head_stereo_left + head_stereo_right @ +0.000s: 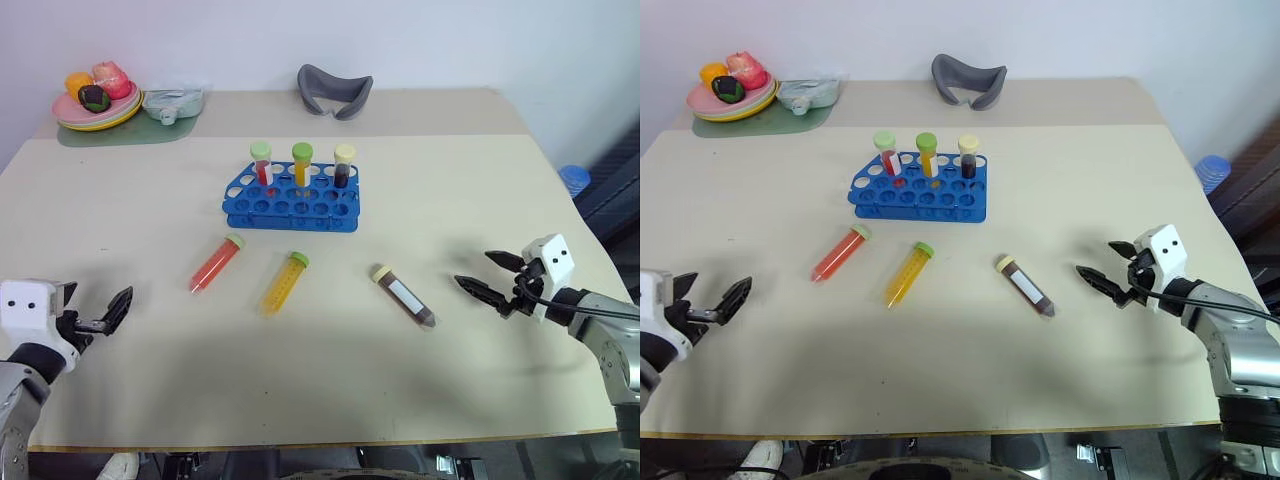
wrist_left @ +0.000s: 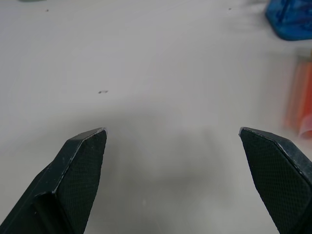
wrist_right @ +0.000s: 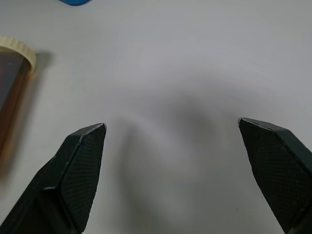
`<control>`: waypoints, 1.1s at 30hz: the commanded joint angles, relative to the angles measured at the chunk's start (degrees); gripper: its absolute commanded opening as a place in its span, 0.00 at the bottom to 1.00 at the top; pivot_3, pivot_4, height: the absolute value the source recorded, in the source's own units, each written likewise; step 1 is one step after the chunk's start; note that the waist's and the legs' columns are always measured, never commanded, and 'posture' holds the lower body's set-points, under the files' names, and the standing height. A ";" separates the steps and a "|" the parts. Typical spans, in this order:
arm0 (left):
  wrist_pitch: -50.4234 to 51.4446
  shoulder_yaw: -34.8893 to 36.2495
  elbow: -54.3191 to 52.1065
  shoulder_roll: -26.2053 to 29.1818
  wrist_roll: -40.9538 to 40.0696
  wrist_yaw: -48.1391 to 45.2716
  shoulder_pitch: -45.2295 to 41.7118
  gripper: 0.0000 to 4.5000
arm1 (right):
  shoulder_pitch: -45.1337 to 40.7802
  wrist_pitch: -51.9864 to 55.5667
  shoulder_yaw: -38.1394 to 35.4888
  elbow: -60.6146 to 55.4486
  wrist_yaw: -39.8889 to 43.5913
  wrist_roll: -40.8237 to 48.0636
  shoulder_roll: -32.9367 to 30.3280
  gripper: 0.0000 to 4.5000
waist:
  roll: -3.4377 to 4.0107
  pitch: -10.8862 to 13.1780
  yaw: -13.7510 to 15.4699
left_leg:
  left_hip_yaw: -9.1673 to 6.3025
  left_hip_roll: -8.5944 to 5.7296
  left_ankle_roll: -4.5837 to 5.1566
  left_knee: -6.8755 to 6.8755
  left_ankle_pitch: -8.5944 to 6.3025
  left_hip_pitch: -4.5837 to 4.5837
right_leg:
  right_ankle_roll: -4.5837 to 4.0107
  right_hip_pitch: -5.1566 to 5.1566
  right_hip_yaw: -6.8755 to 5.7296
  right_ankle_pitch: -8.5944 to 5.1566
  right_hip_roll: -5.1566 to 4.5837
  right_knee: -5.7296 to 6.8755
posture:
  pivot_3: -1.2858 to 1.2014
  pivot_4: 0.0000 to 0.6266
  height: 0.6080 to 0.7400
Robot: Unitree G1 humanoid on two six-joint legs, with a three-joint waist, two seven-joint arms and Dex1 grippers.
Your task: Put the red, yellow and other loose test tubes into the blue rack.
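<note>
Both sets of jaws stand spread wide with nothing between them: the left gripper [image 1: 112, 312] hovers low over the desk [image 1: 120, 200] near its left edge, the right gripper [image 1: 487, 276] near its right. The blue rack [image 1: 292, 199] sits mid-desk holding three upright tubes. In front of it lie the red tube [image 1: 216, 263], the yellow tube [image 1: 284, 283] and the brown tube [image 1: 403, 295], well apart.

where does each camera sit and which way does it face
Left and right eye views: on the head, looking forward and down at the table; both arms show.
Left wrist view: along the open left tool; red tube and blue rack, shared with the head views.
Right wrist view: along the open right tool; brown tube, shared too.
</note>
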 commanded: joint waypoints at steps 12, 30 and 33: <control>-0.18 1.59 -5.04 -2.50 -1.15 2.58 2.23 0.99 | -3.31 3.37 0.40 -2.13 -0.14 0.53 -1.26 0.99 | 0.00 0.00 0.03 | -0.01 0.00 0.00 0.02 0.00 0.00 | 0.00 0.01 0.00 0.00 0.00 0.01 | 0.52 0.24 1.00; 1.40 -4.32 -3.09 0.45 -1.87 0.38 -5.58 0.99 | 1.73 6.22 -2.49 -10.04 -1.68 2.09 -0.50 0.99 | 0.02 0.00 -0.06 | 0.00 0.00 0.00 0.02 0.00 0.02 | 0.01 0.01 -0.01 0.01 0.01 0.04 | 0.52 0.24 1.00; 1.31 -5.32 -3.19 0.47 -1.89 0.05 -5.87 0.99 | 2.05 6.78 -3.05 -10.70 -1.63 2.43 -0.89 0.99 | 0.01 0.00 0.05 | -0.01 0.00 0.00 0.03 0.00 0.02 | 0.01 0.01 -0.01 0.01 0.01 0.07 | 0.52 0.24 1.00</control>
